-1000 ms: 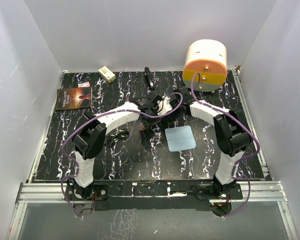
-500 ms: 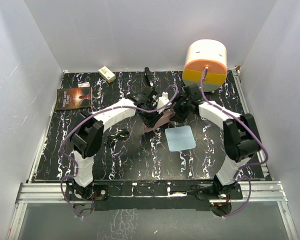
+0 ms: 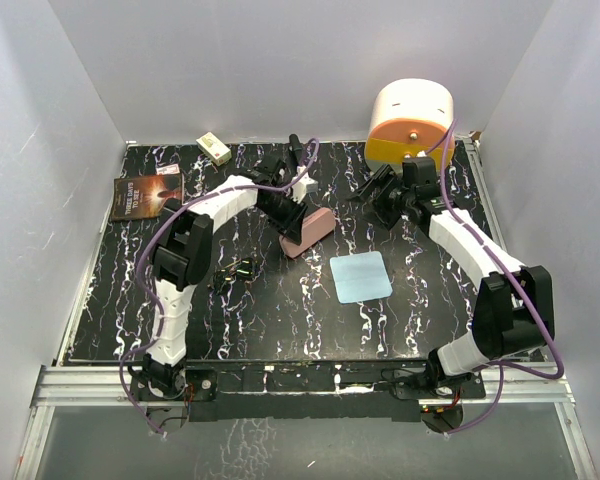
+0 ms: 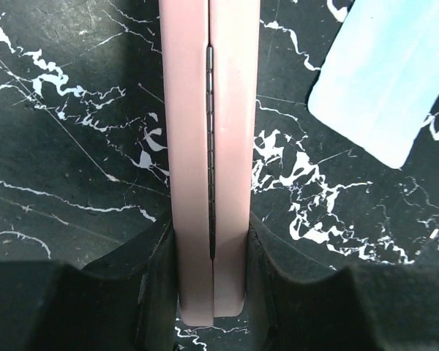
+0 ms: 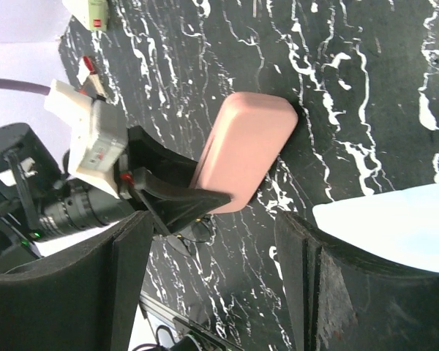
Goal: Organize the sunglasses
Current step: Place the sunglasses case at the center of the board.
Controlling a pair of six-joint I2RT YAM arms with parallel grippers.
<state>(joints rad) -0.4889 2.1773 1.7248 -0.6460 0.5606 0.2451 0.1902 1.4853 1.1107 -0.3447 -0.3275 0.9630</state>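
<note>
My left gripper (image 3: pixel 288 218) is shut on one end of the pink glasses case (image 3: pixel 313 229). The closed case (image 4: pixel 208 139) stands on edge between the left gripper (image 4: pixel 211 292) fingers, with its hinge line facing that wrist camera. The right wrist view shows the case (image 5: pixel 246 155) from the side, clamped by the left fingers (image 5: pixel 177 199). My right gripper (image 3: pixel 372 195) is open and holds nothing, apart from the case and to its right. That gripper's view frames the case, the left gripper and part of the blue cloth. The sunglasses (image 3: pixel 236 271) lie on the table left of the case, thin and dark; a bit of frame (image 5: pixel 196 225) shows past the left fingers.
A light blue cloth (image 3: pixel 361 276) lies flat in front of the case. A book (image 3: pixel 146 195) lies at the left, with a small white box (image 3: pixel 213 149) and a black object (image 3: pixel 295 155) at the back. An orange and white drum (image 3: pixel 410 125) stands at the back right.
My right gripper opened, let go of the case and pulled away to the back right. My left gripper kept the case and shifted it slightly toward the back.
</note>
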